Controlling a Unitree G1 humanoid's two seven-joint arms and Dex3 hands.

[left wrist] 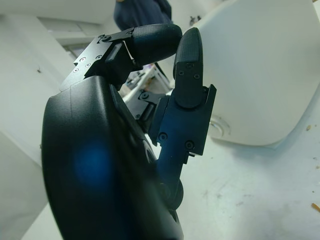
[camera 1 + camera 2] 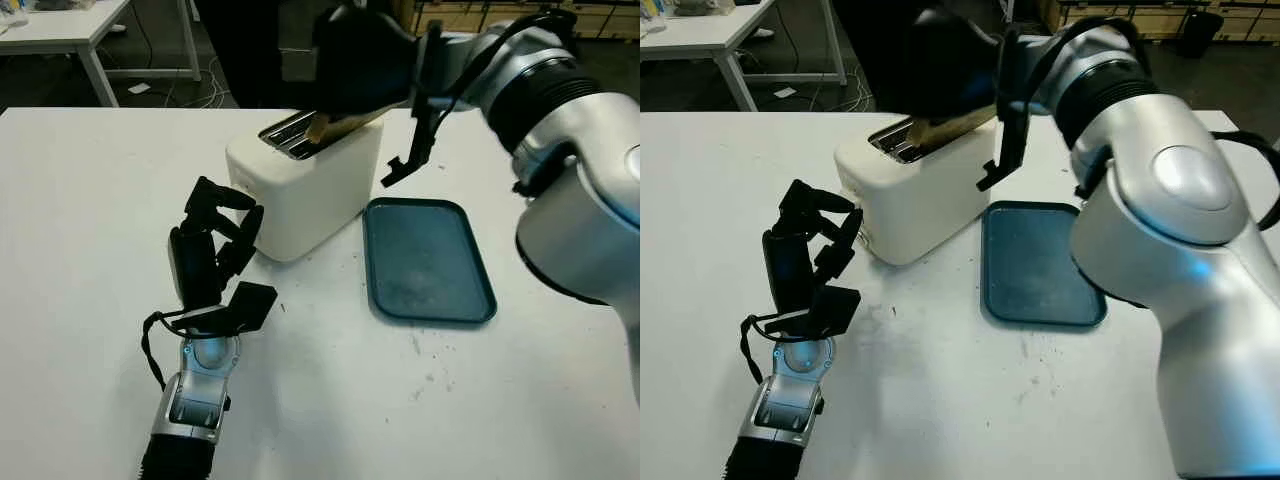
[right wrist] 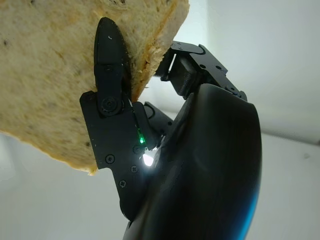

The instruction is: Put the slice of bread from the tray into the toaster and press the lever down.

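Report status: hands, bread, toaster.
Right hand shut on bread slice, tilted over toaster slots, not yet in. Left hand idle beside toaster, fingers curled. Tray bare. Nothing blocking.

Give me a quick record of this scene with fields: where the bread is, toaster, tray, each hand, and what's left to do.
bread: slice of bread held above the toaster's slots, tilted, corner near a slot
toaster: white toaster on the white table, slots on top
tray: dark tray beside the toaster, nothing on it
right hand: right hand over the toaster, grasping the slice
left hand: left hand above the table by the toaster's near end, fingers curled, holding nothing
remaining: slice not yet seated in a slot; lever not yet pressed
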